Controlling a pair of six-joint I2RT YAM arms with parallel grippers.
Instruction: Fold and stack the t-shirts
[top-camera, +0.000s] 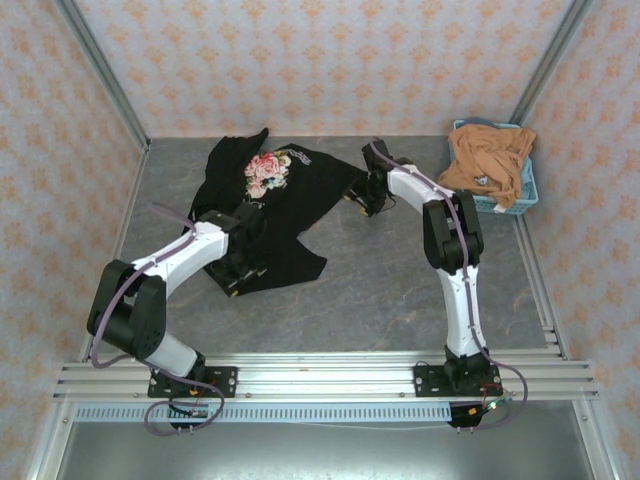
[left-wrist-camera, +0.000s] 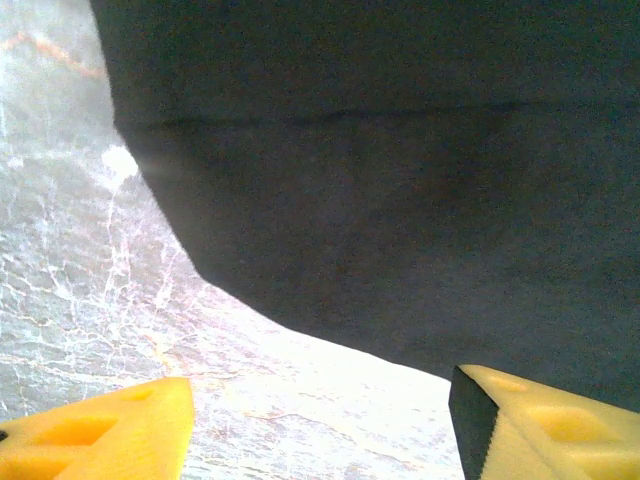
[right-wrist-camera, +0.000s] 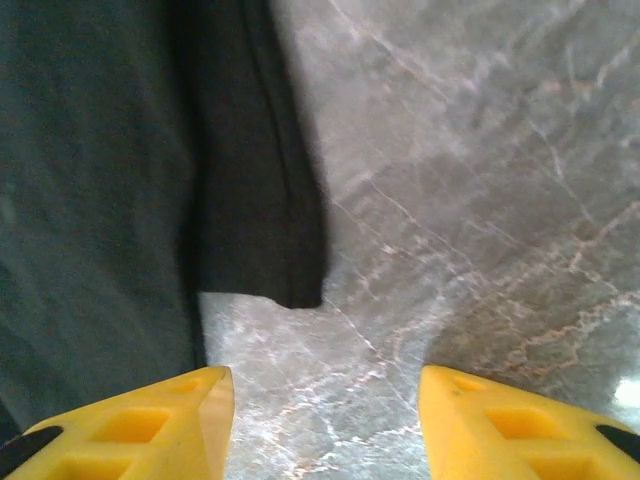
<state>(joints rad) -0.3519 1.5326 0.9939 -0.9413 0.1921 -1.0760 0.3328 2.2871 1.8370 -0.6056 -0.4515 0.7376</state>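
The black shirt (top-camera: 300, 200) lies spread on the table (top-camera: 400, 280), flower print (top-camera: 268, 172) up; the orange shirt (top-camera: 490, 160) is heaped in the blue basket (top-camera: 528, 196) at far right. The left gripper (left-wrist-camera: 320, 425) gapes empty at the black shirt's near hem, seemingly just off the cloth. The right gripper (right-wrist-camera: 325, 420) gapes empty over bare table beside its right edge.
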